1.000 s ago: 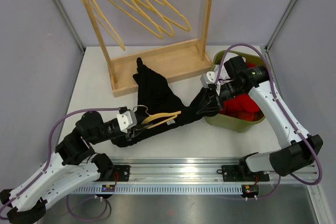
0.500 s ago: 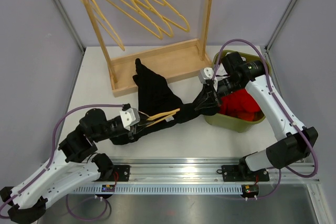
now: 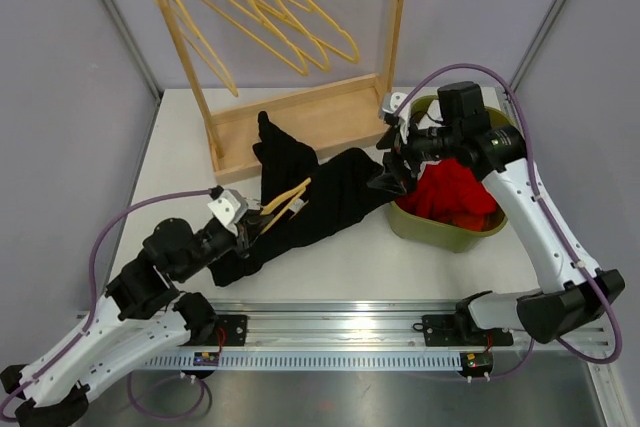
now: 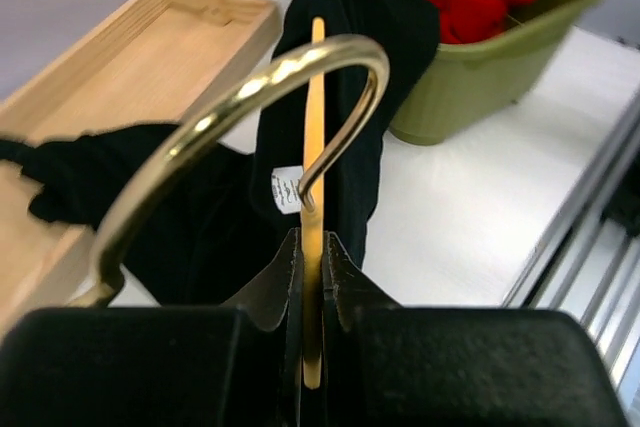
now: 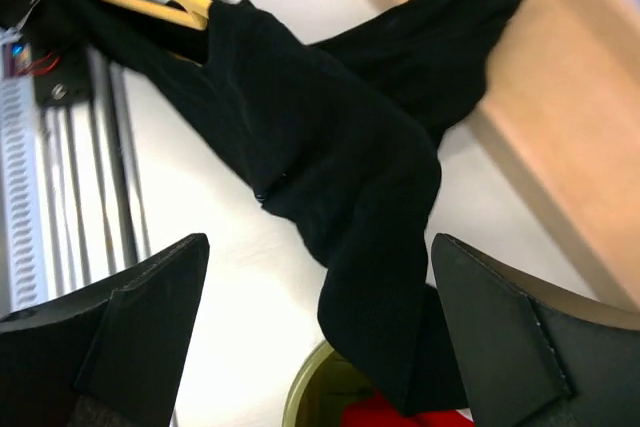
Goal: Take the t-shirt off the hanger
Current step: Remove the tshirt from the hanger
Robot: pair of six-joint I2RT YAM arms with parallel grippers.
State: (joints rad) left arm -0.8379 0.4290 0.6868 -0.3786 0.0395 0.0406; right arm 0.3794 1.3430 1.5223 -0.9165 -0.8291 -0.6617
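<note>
The black t-shirt (image 3: 320,197) lies stretched across the table, and its right end drapes over the rim of the green bin (image 3: 440,232). A yellow wooden hanger (image 3: 285,197) with a brass hook (image 4: 250,97) pokes out of the collar end. My left gripper (image 3: 248,230) is shut on the hanger's bar (image 4: 313,147), just below the hook. My right gripper (image 3: 392,159) hangs open over the shirt's end by the bin. In the right wrist view the t-shirt (image 5: 330,137) passes between the spread fingers (image 5: 150,327), apart from only the left-hand one.
A wooden rack (image 3: 300,122) stands at the back and carries several yellow hangers (image 3: 270,7). The green bin holds red clothes (image 3: 450,192). A metal rail (image 3: 340,332) runs along the near edge.
My right gripper has opened, let go of the t-shirt and risen toward the back. My left gripper has drawn the hanger left and tilted it up, partly out of the shirt.
</note>
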